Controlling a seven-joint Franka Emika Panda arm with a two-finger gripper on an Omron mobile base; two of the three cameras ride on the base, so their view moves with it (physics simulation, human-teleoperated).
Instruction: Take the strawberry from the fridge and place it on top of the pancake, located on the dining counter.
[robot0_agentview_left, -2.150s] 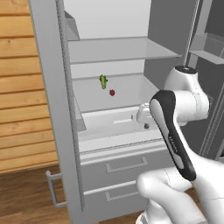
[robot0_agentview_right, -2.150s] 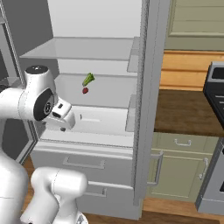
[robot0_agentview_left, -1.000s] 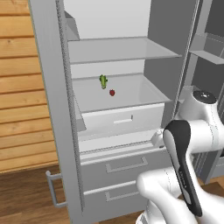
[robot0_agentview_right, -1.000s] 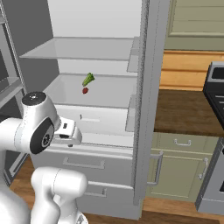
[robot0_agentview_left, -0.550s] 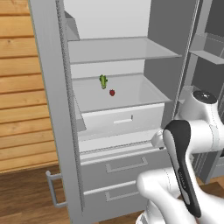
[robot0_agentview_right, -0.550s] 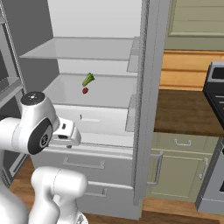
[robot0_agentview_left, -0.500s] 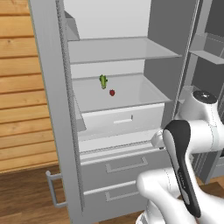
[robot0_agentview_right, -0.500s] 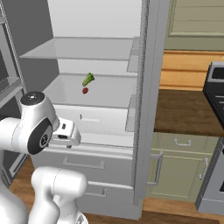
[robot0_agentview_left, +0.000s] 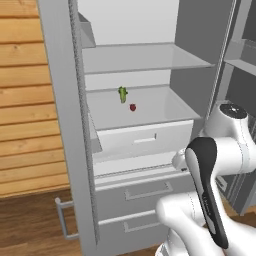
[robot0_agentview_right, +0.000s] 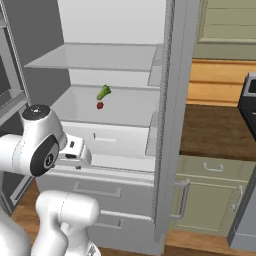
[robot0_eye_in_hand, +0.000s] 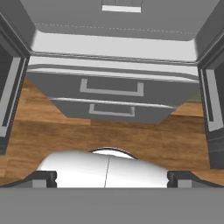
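**Fridge wide open, berry on the shelf, arm parked low out front**

Simulated kitchen here: wood plank floor (robot0_eye_in_hand: 109, 131), wood-panelled wall (robot0_agentview_left: 25, 100) to the left of the fridge, and green cabinets (robot0_agentview_right: 210, 200) with a brown countertop (robot0_agentview_right: 215, 130) off to the right.

Starting closest: the white arm is bent up in front of the fridge (robot0_agentview_left: 145, 190), with its dark-striped forearm low in the left base view. The tool (robot0_eye_in_hand: 109, 177) points downward; in the hand view its two dark fingertips (robot0_eye_in_hand: 43, 178) sit way out at the left and right edges, so it's spread as wide as it goes, with nothing between them. The hand sits at about the height of the ledge just above the lower drawers.

Past the tool, the hand view looks down on the fridge's two lower drawers (robot0_eye_in_hand: 111, 94), both closed, each with a flat bar handle. The open doors (robot0_eye_in_hand: 11, 83) frame that view on either side.

Above the drawers is the pale crisper drawer (robot0_agentview_left: 145, 140) with a slot handle on its front.

Further back, on the shelf above the crisper drawer, the strawberry (robot0_agentview_left: 133, 107) sits as a tiny red dot. Just beside it, a bit further in, is a small elongated green item (robot0_agentview_left: 122, 94), lying on the shelf. They're close, but I can't tell if they touch. The tool is well apart from both, lower and out in front.

Over that is a glass shelf (robot0_agentview_left: 145, 57).
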